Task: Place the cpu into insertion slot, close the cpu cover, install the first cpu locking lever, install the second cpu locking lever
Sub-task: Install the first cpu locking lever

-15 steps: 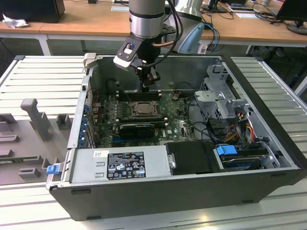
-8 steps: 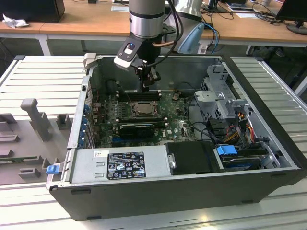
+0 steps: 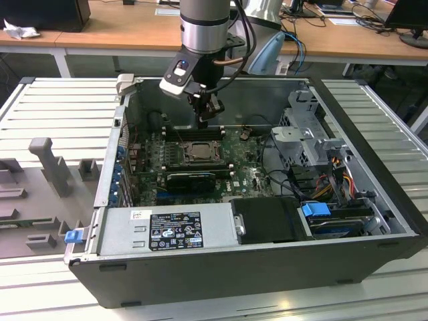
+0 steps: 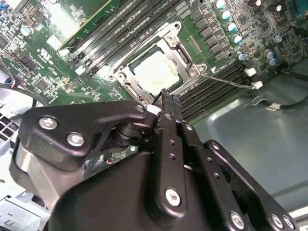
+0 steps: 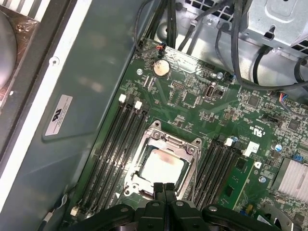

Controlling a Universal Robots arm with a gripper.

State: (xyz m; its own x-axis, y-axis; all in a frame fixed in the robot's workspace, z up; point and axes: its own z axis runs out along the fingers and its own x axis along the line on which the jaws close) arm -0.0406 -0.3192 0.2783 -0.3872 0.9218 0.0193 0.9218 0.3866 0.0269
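**Exterior view to wrist views: chip seated under its cover, fingers pinched shut**

Exterior view: the arm (image 3: 204, 27) comes straight down from above into the open computer case (image 3: 267, 267). The gripper (image 3: 203, 122) points down near the chip (image 3: 199, 152), on its side away from the camera. The chip is small here, and I cannot tell whether the fingertips touch anything.

Second wrist view: the gripper's black body hides much of the circuit board (image 4: 48, 72). The chip lies flat with its pale face up. It is square, so no side is the long one. It sits in the socket (image 4: 143, 57) with the cover (image 4: 185, 57) folded down around it. The gripper is clenched with nothing seen between the tips, which end at the cover's edge. A thin metal rod (image 4: 226, 79) juts from the socket's corner across the memory slots (image 4: 207, 91).

First wrist view: the gripper is cut off at the picture's edge. Its closed fingers overlap one edge of the chip. Glare washes out the chip's face.
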